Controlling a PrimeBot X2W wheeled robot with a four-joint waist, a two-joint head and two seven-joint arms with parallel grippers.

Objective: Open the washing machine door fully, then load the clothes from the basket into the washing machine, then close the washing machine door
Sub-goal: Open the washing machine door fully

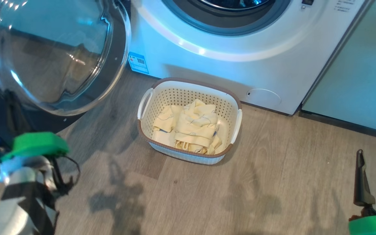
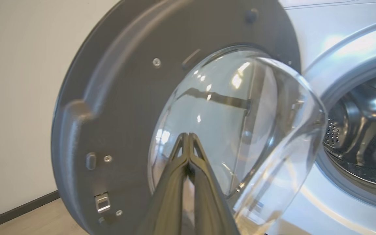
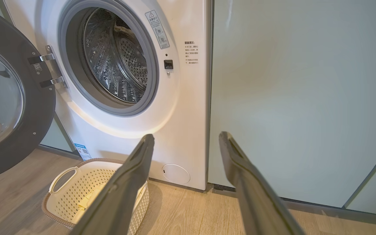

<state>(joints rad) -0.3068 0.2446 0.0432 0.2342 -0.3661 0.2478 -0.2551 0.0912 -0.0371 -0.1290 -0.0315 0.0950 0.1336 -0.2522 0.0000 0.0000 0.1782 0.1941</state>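
Observation:
The washing machine (image 1: 240, 65) stands with its door (image 1: 52, 55) swung open to the left and the steel drum (image 3: 116, 55) exposed. On the wood floor in front sits the basket (image 1: 188, 120), holding pale yellow clothes (image 1: 191, 127). My left gripper (image 2: 188, 137) is shut and empty, its tips close to the inner glass bowl (image 2: 240, 114) of the door; I cannot tell whether they touch it. My right gripper (image 1: 375, 152) hangs open and empty at the lower right, well right of the basket. In the right wrist view the right gripper (image 3: 186, 135) faces the washer's lower front, with the basket (image 3: 67, 192) to its left.
Pale green cabinet panels (image 3: 289, 98) stand right of the washer. A white wall (image 2: 18, 98) with a dark skirting lies behind the open door. My left arm's green-capped wrist (image 1: 36, 143) sits low at the left. Bare wood floor (image 1: 273, 182) spreads around the basket.

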